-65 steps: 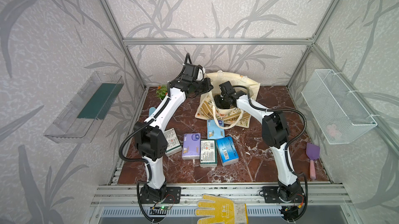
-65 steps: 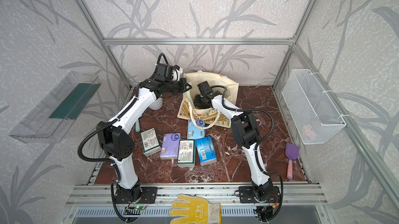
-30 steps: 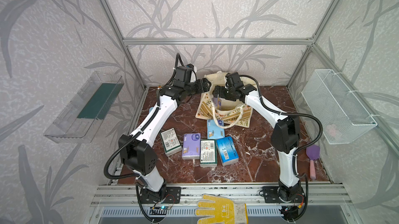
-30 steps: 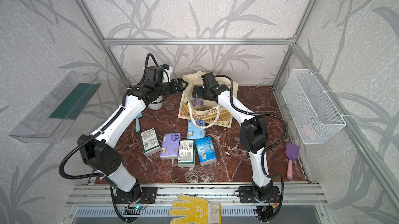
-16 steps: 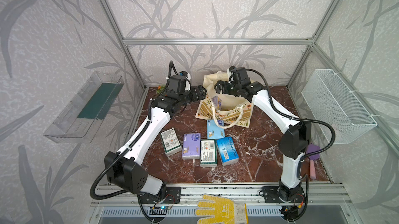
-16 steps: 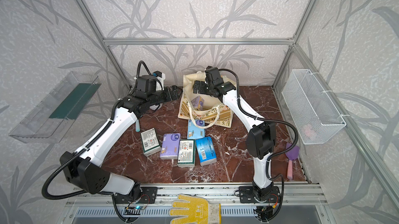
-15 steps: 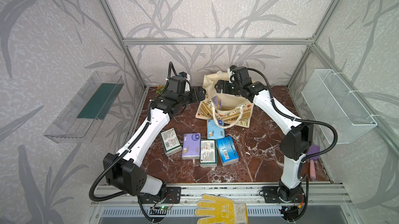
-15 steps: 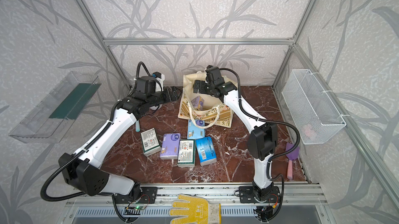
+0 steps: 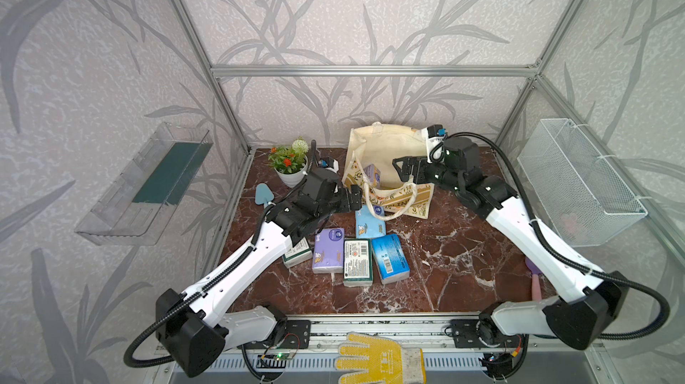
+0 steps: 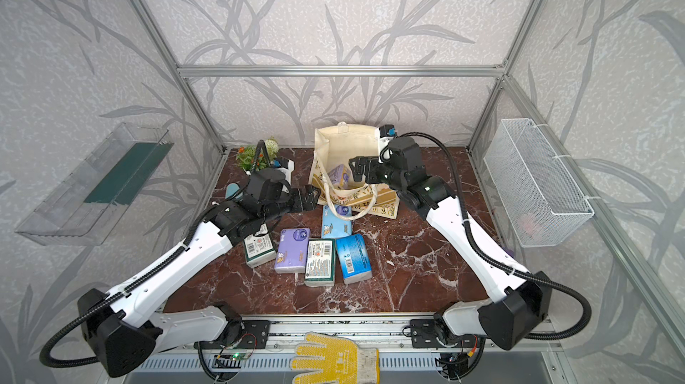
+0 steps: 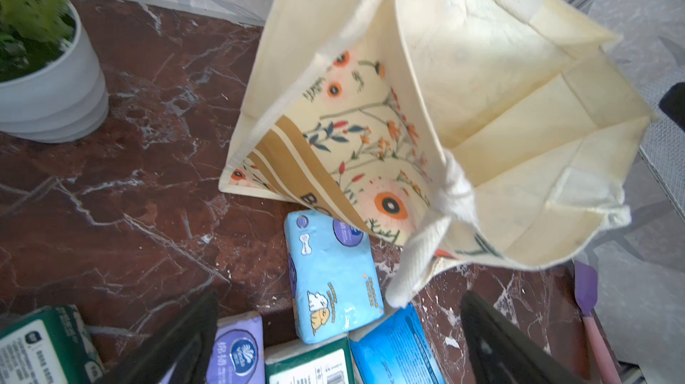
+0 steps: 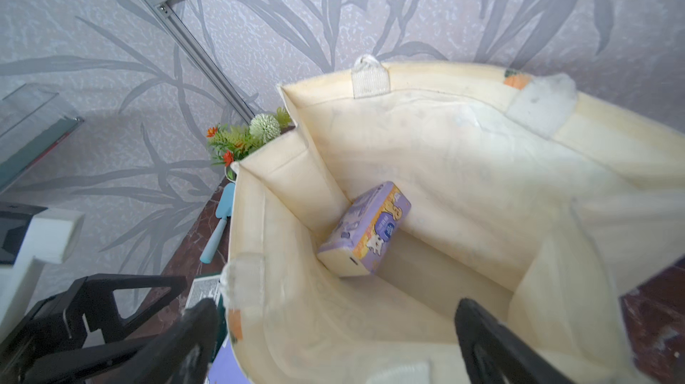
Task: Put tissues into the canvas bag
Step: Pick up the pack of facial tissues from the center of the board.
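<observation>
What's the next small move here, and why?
Probably lower the left gripper onto the light blue pack lying just in front of the canvas bag, then close. It and the right gripper are open and empty; one lilac pack is in the bag, five packs lie on the table, and this one is nearest the left jaws.

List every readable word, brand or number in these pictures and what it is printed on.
"BO": start of the lettering on the canvas bag's tan band; the rest is hidden.
"Vinda": probably, on the round logo of the lilac pack outside the bag; blurred.
Green packs' white labels and barcodes, blue packs' print: too small to read.
</observation>
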